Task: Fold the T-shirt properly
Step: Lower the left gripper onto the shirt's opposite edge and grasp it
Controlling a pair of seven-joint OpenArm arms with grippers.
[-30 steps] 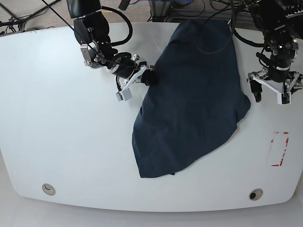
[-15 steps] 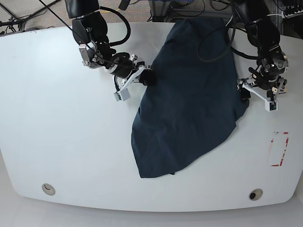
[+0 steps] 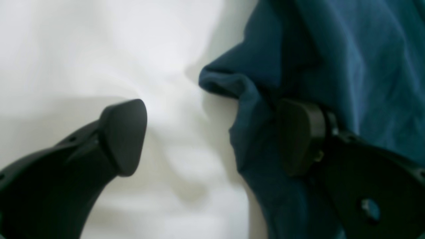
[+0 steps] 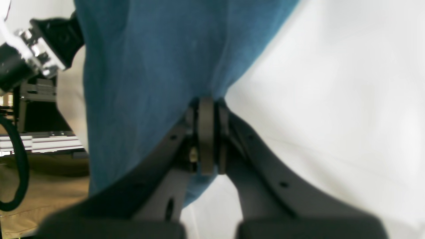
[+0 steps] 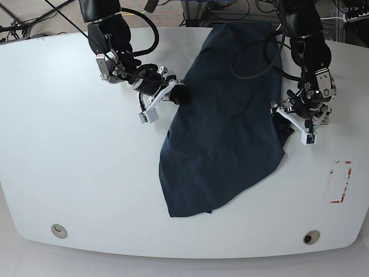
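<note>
White desk (image 5: 75,173) with rounded corners — smooth, matte, fills most of the base view; two small round fittings are set near its front edge, one at the left (image 5: 58,230), one at the right (image 5: 311,237). Grey floor and loose cables show beyond the far edge.

Plain dark navy-blue short-sleeved T-shirt (image 5: 230,115) of soft cloth, no print — largest item on the desk. It lies as a long slanted mass from the far edge at centre-right down toward the front centre, narrow at the top, broad and rounded at the bottom. Its right edge is bunched inward beside the left gripper.

Right arm, black with white jaw parts, at the left of the base view, reaching in from the far left corner. Right gripper (image 5: 173,94) sits at the shirt's left edge; in the right wrist view its jaws (image 4: 206,132) are pressed together with a pinch of blue cloth rising from between them.

Left arm, black, at the right of the base view, coming down from the far right. Left gripper (image 3: 212,136) is low at the shirt's right edge with its jaws spread wide; one finger (image 3: 123,136) stands over bare desk, the other finger (image 3: 298,136) lies against the folded blue hem. No cloth is caught between them.

Small red-and-white rectangular marking (image 5: 340,182) on the desk near the right edge, well apart from the shirt.
</note>
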